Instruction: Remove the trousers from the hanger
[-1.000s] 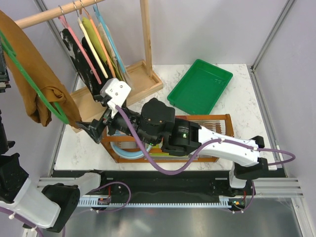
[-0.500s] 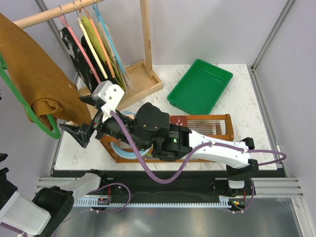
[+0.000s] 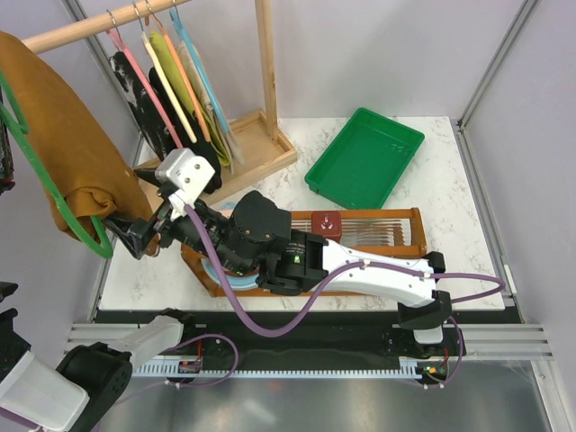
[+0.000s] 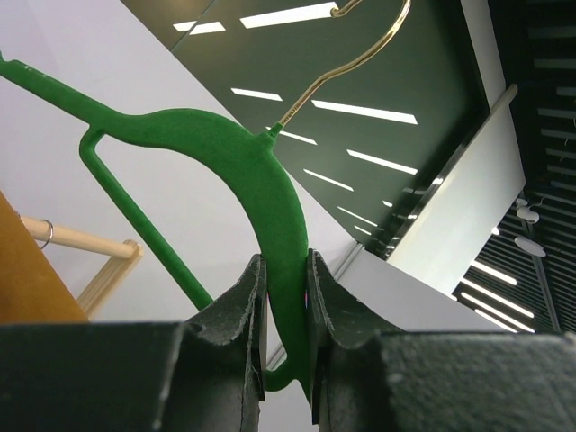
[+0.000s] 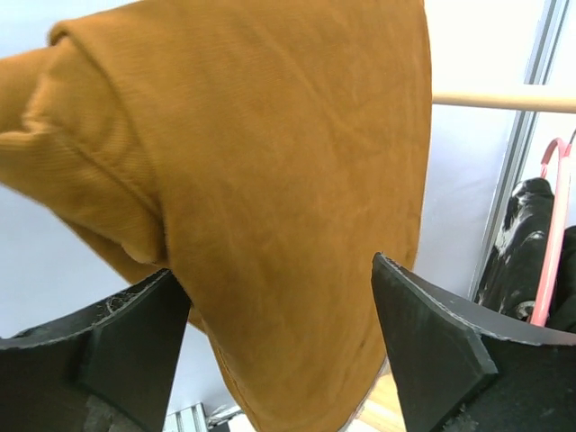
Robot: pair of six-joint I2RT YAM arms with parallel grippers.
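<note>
Top external view: the trousers (image 3: 63, 135) hang folded over the hanger (image 3: 88, 241) at the far left, held in the air off the left edge of the tabletop (image 3: 432, 207) and apart from the wooden rail (image 3: 90, 27). The cloth drapes in a broad sheet, and its thick folded lower edge sits just above the hanger's rounded bottom corner. The right end effector (image 3: 121, 236) reaches out leftwards over the tabletop edge to that lower fold.

In the right wrist view the right end effector (image 5: 270, 297) has its jaws wide apart, with the trousers (image 5: 288, 180) hanging down between them. The cloth lies against or just beside the left-hand finger (image 5: 117, 351); contact cannot be told for sure. The other finger stands clear of it.

In the left wrist view the left end effector (image 4: 283, 270) is clamped on the hanger (image 4: 225, 153), its two fingers pressed to either side of the green curved neck below the metal hook. A sliver of the trousers (image 4: 27, 270) shows at the left edge.

On the rail hang a pink hanger (image 3: 144, 90) and others, with a black garment (image 3: 166, 112) among them. A green tray (image 3: 364, 157) lies on the tabletop, well apart from the trousers.
</note>
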